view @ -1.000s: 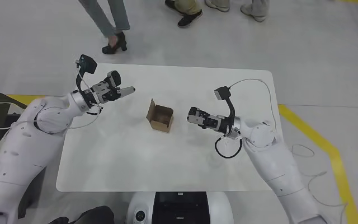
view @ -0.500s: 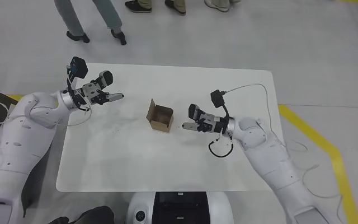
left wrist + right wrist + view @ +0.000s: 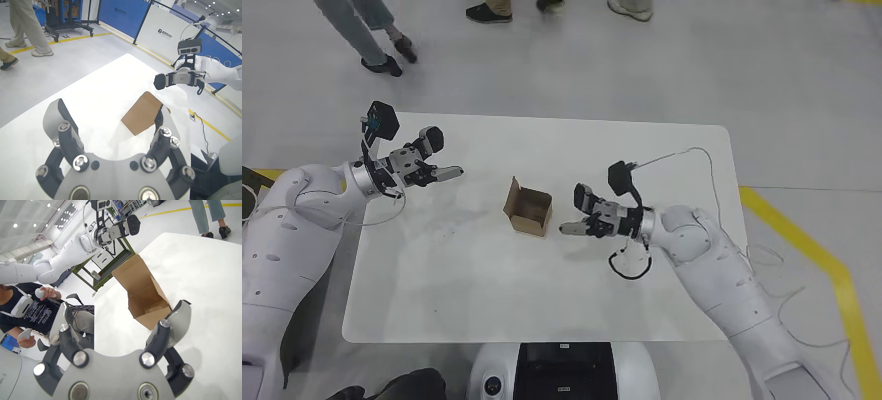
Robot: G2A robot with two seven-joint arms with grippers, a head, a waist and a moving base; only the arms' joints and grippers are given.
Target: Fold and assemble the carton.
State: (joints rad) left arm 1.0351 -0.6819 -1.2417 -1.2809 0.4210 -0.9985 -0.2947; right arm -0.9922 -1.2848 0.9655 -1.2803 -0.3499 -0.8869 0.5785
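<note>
1. The carton [image 3: 528,207] is brown cardboard. It sits near the middle of the white table [image 3: 492,300], between the two grippers, and neither gripper holds it.
2. The carton's mouth is open. The right wrist view looks straight into the bare brown interior, where the bottom panels are folded in.
3. One long flap [image 3: 512,198] stands out from the rim on the side toward the left arm. The left wrist view shows only a plain outer panel of the carton [image 3: 141,115].
4. From these views the carton can be seen to stand upright on its base.
5. The left gripper [image 3: 442,155] hangs over the left part of the table toward the far edge, well apart from the carton and pointing at it. Its jaws are spread wide with nothing between them. In its own wrist view, bare tabletop shows between the dark fingertips [image 3: 62,106].
6. The right gripper [image 3: 575,210] is just beside the carton on the opposite side, facing the open mouth. Its jaws are also spread and empty.
7. From above, a thin strip of table shows between the nearer right fingertip [image 3: 566,229] and the carton wall, so no contact is recorded.
8. A black cable [image 3: 627,265] loops below the right wrist, over the table.
</note>
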